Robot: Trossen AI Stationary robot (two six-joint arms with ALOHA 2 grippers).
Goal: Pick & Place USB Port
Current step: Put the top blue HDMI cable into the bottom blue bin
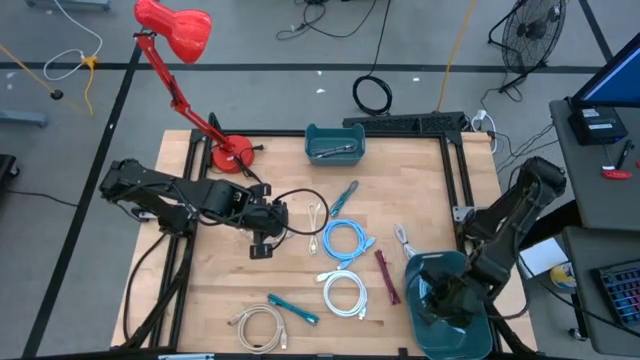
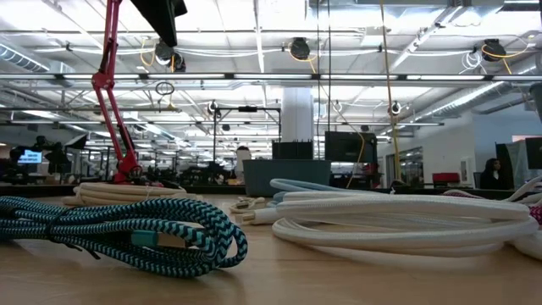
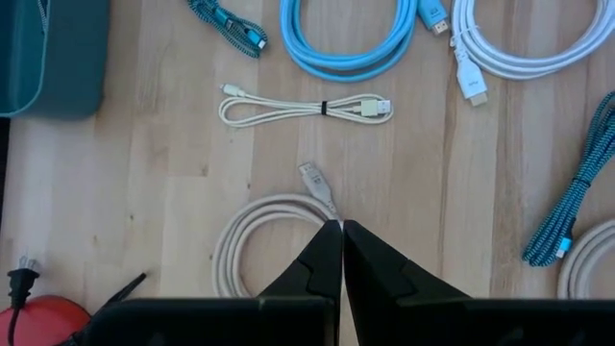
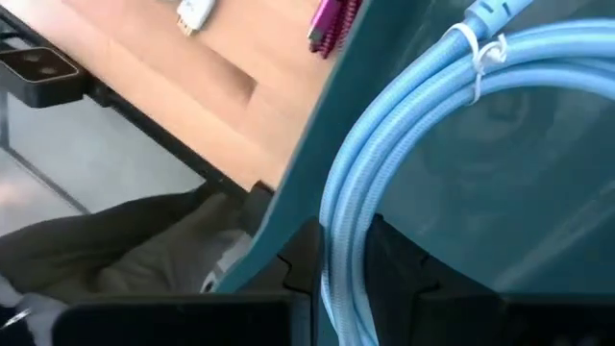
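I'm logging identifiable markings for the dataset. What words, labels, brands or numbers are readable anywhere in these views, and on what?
None can be read.
Cables on the table, such as the light blue cable: no printing visible.
Teal bin: no label visible.
Monitor in the room beyond: too small to read.
Red lamp: no marking visible.

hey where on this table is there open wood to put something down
Bare wood lies along the left side, below the left tool and left of the beige cable coil. More lies between the small teal bin and the right edge. The middle is crowded: blue coil, white coil.
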